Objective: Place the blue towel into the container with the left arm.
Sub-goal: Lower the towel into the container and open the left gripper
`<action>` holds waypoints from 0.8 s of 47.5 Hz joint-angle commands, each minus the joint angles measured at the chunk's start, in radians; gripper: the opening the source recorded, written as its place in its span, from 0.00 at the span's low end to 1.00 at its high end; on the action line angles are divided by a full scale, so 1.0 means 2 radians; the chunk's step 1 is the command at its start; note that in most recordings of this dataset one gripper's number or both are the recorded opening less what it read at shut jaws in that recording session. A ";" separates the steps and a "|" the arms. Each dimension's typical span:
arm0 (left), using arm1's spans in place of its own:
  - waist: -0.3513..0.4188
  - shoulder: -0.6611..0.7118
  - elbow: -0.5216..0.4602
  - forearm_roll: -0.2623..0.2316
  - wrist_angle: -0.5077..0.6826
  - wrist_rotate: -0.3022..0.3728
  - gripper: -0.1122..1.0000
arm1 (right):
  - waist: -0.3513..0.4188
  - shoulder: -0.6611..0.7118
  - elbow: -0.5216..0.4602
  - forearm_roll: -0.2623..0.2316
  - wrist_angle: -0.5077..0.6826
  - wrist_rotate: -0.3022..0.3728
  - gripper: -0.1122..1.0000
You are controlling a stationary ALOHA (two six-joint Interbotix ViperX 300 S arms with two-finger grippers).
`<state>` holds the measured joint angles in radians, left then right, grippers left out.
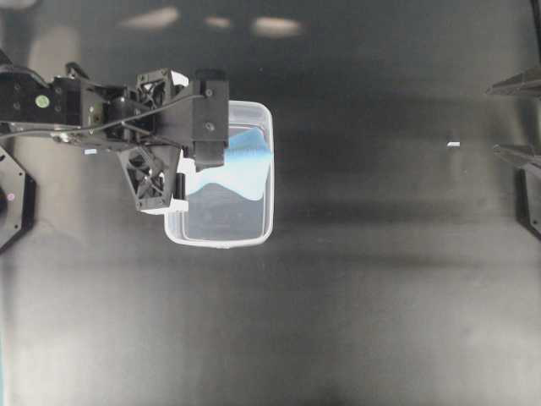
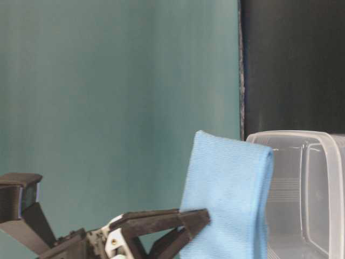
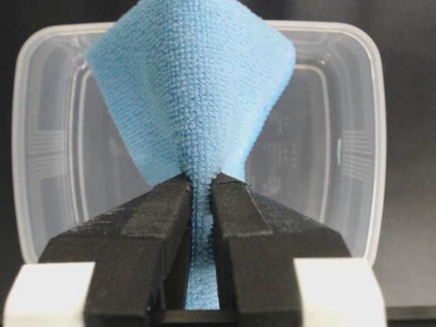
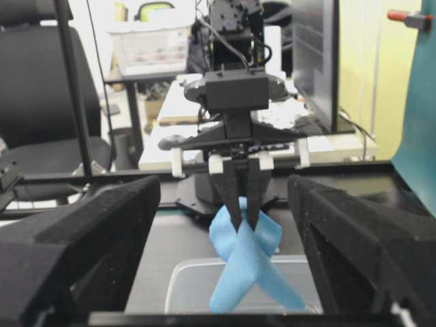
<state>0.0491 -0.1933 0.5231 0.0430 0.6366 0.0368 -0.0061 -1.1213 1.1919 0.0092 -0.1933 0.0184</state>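
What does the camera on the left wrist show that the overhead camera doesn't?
Only the left wrist view shows the grip up close: the left gripper has its two black fingers pinched on a bunched part of the blue towel, which fans out beyond them. Only the overhead view shows the whole black table, the left arm reaching in, and the right gripper parked open at the far edge. Both show the towel over the clear container.

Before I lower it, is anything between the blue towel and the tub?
Nothing visible. The light-blue microfibre towel hangs pinched in the left claw directly over the clear rectangular plastic tub, whose interior looks bare. The right claw sits far off, open.
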 commanded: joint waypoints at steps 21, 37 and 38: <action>-0.002 0.003 0.015 0.001 -0.038 -0.012 0.51 | 0.001 0.003 -0.003 0.002 -0.004 0.001 0.76; 0.000 -0.072 0.022 0.002 -0.096 -0.025 0.88 | 0.001 0.002 -0.002 0.002 -0.003 0.001 0.76; 0.000 -0.082 0.025 0.001 -0.095 -0.025 0.88 | 0.001 0.002 -0.003 0.002 -0.003 0.001 0.76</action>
<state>0.0491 -0.2684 0.5706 0.0430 0.4556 -0.0123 -0.0061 -1.1229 1.1950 0.0092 -0.1933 0.0184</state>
